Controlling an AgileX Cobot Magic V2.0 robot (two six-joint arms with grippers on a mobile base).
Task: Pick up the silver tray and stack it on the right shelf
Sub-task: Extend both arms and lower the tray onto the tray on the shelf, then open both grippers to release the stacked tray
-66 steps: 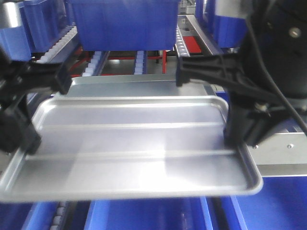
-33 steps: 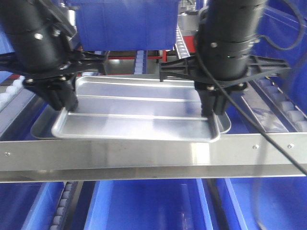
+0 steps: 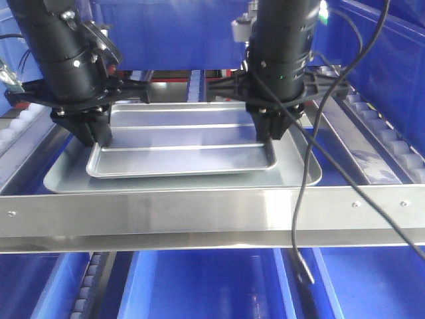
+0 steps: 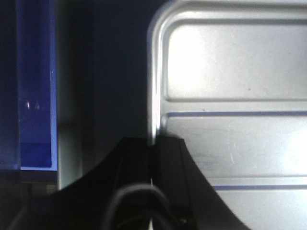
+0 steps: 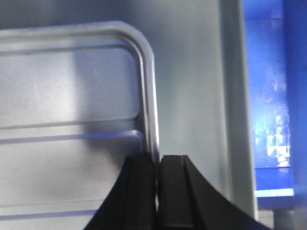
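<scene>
The ribbed silver tray [image 3: 182,143] lies inside a larger smooth silver tray [image 3: 302,169] on the shelf in front of me, behind its flat steel front bar [image 3: 199,216]. My left gripper [image 3: 95,137] is shut on the tray's left rim; in the left wrist view the rim [image 4: 152,96] runs between the black fingers [image 4: 170,163]. My right gripper [image 3: 269,133] is shut on the tray's right rim; in the right wrist view the rim [image 5: 148,96] passes between the fingers [image 5: 141,187]. The ribs show on the floor [image 4: 240,115], [image 5: 67,139].
A large blue bin [image 3: 179,33] stands just behind the trays. Blue bins [image 3: 392,73] and roller rails [image 3: 385,143] flank the right side, rollers [image 3: 20,123] the left. More blue bins [image 3: 206,286] sit below the bar. A cable [image 3: 302,219] hangs over the bar.
Both arms carried the ribbed tray forward and down. It was raised in front of the bar; now it sits lower and farther back inside the larger tray.
</scene>
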